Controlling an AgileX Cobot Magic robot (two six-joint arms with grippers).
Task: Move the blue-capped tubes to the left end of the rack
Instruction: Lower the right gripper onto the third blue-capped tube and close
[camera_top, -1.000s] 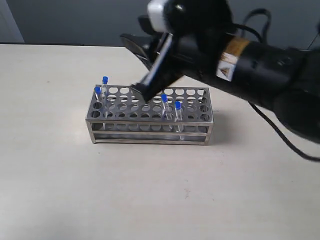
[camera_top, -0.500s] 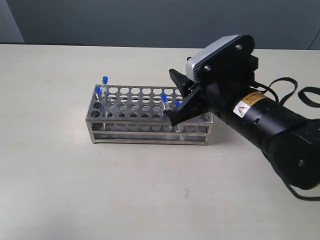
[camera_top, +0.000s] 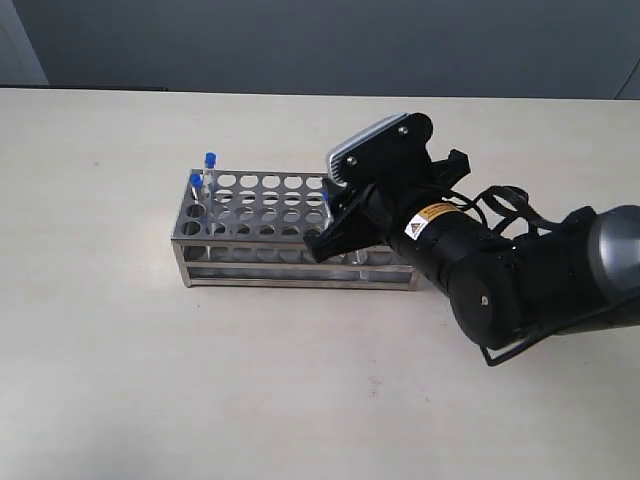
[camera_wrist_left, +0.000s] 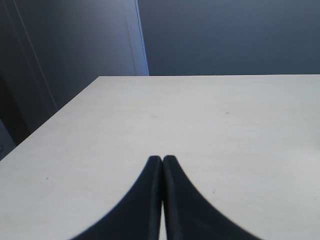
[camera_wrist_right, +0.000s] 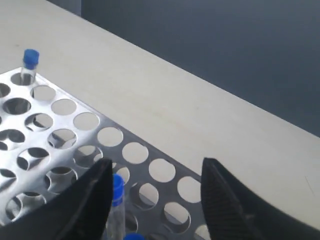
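The steel rack (camera_top: 262, 203) stands on the table. Two blue-capped tubes (camera_top: 210, 162) (camera_top: 196, 181) sit in holes at its left end. My right gripper (camera_top: 332, 238) hangs open low over the rack's right part and hides most of what stands there; one blue cap (camera_top: 326, 196) peeks out beside it. In the right wrist view the open right gripper (camera_wrist_right: 156, 165) is above the rack (camera_wrist_right: 98, 128). One blue-capped tube (camera_wrist_right: 116, 190) stands just inside one finger, another cap (camera_wrist_right: 133, 236) shows at the frame edge, and a third tube (camera_wrist_right: 30, 60) is far off. My left gripper (camera_wrist_left: 162, 159) is shut and empty.
The rack rests on a pale tabletop (camera_top: 120, 340) with a dark wall behind. The right arm's thick black body (camera_top: 500, 270) and its cables lie to the right of the rack. In the left wrist view only the bare table (camera_wrist_left: 210, 115) shows.
My right arm has swung from above the rack's middle to its right part and dropped lower. It now covers the two tubes there. The tubes have not moved.
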